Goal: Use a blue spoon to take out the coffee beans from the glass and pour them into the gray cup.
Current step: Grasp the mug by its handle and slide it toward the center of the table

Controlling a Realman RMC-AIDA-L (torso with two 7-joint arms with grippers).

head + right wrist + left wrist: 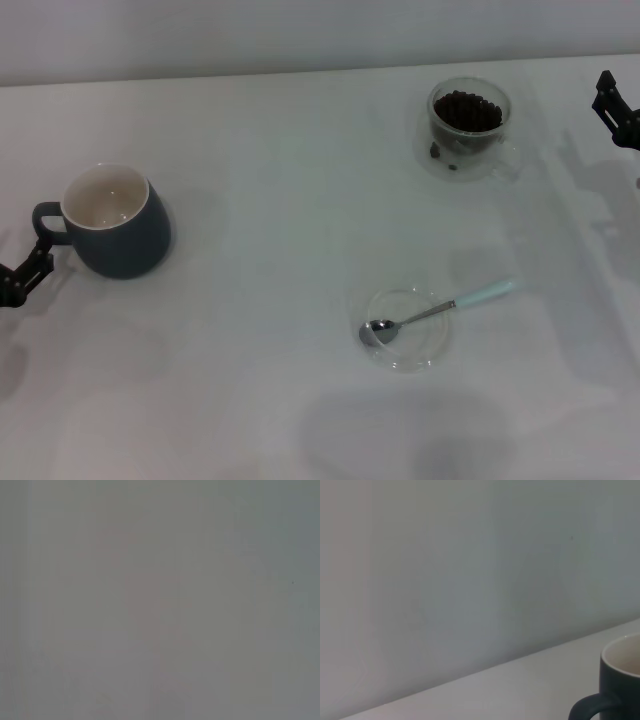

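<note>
Coffee beans (467, 111) fill the glass (469, 124), a clear double-walled cup standing upright on the far right part of the white table (260, 180). A few loose beans seem to lie low against the glass's near wall, though whether they sit inside the double wall or outside it cannot be told.

Nearer the robot and a little to the left of the glass, well apart from it, lies a flat clear glass saucer (415, 350). The blue spoon (440, 309) rests across it: its shiny metal bowl sits inside the saucer toward the saucer's left side, the neck crosses the rim, and the pale blue handle reaches out over the table to the right and slightly away.

The gray cup (115, 222) stands upright at the left of the table, white inside, with nothing seen in it, its loop handle turned to the left. The left wrist view catches the cup's rim and handle at one corner before a plain wall.

The left gripper (25, 275) sits at the left edge of the table, just beside the cup's handle; whether its jaws touch the handle or are parted I cannot tell. The right gripper (617, 108) hangs at the far right edge, near the glass but apart from it, and its jaws' state cannot be told either.
</note>
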